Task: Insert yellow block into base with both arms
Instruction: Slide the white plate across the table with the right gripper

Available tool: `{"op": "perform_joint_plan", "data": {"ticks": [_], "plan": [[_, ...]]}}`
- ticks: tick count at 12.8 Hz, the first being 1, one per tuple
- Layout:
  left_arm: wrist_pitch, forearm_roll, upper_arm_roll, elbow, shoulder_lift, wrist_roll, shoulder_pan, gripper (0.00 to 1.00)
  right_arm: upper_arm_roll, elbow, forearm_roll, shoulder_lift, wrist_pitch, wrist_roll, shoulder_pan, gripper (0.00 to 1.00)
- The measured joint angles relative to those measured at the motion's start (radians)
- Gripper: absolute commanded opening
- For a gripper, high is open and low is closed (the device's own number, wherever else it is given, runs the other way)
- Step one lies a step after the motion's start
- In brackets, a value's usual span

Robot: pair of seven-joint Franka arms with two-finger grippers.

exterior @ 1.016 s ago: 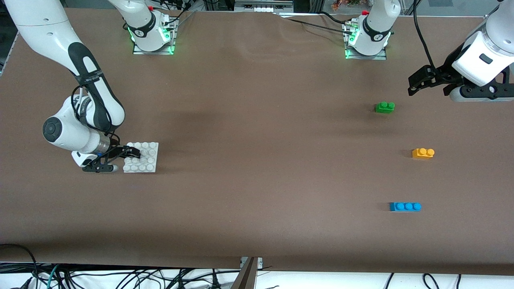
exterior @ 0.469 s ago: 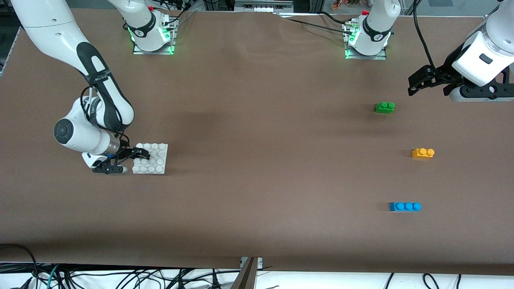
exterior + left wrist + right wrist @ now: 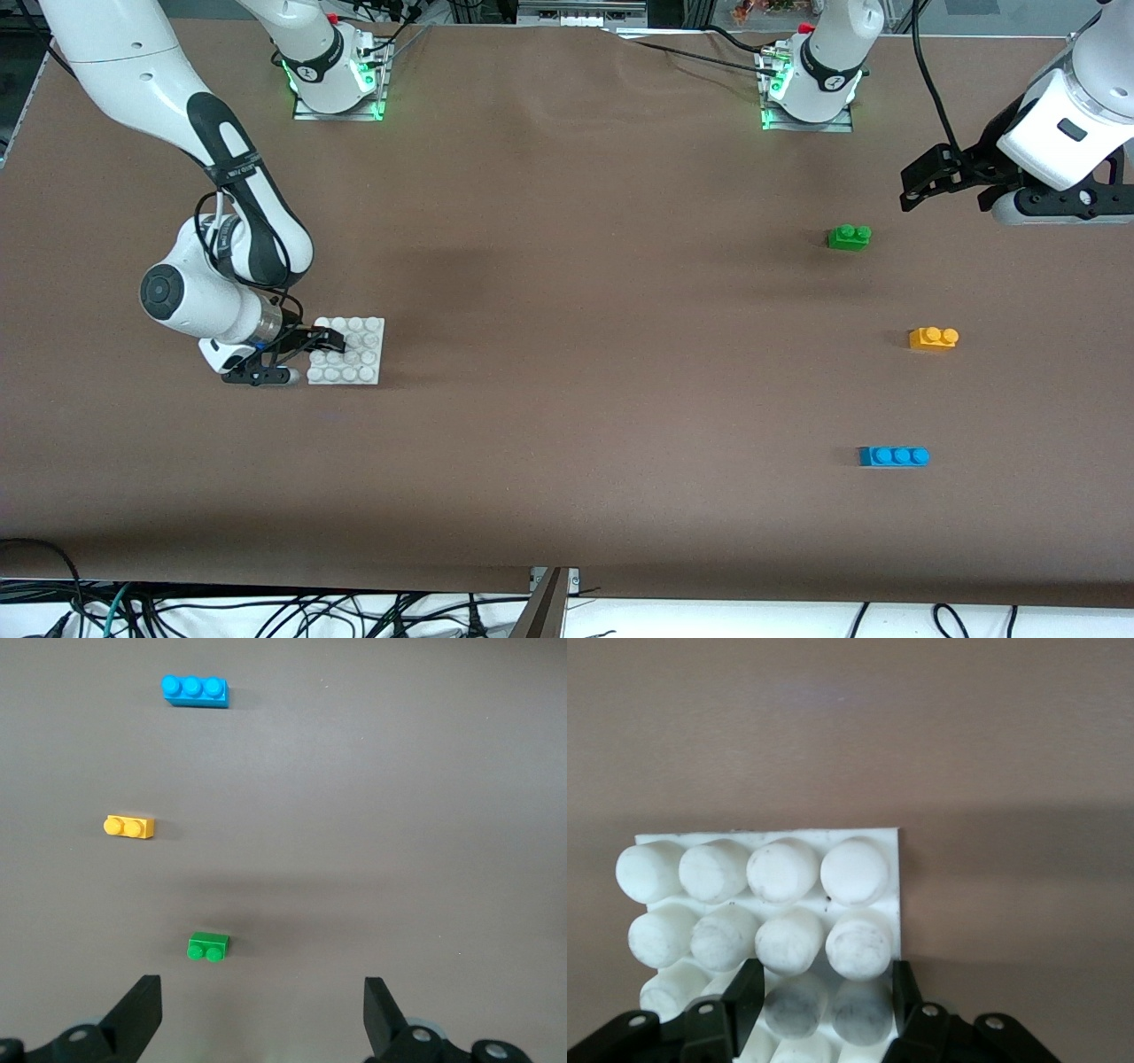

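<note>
- We see the right gripper (image 3: 321,341) pinching the base (image 3: 359,354) at its edge, low on the table (image 3: 567,399)
- We find the yellow block (image 3: 933,338) toward the left arm's end, untouched
- We see the left gripper (image 3: 917,182) waiting, fingers spread, near the green brick (image 3: 849,236)

A brown desk (image 3: 567,354) carries the white base (image 3: 347,351) toward the right arm's end. Toward the left arm's end lie a green brick (image 3: 849,237), the yellow block (image 3: 933,338) and, nearest the front camera, a blue brick (image 3: 894,456).
</note>
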Motion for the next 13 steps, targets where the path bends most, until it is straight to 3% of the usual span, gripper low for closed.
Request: {"op": "perform_joint_plan", "data": {"ticks": [13], "plan": [[0.000, 0.000, 0.001, 0.000, 0.000, 0.000, 0.000, 1.00, 0.001, 0.031, 0.001, 0.019, 0.001, 0.109, 0.132, 0.55]]}}
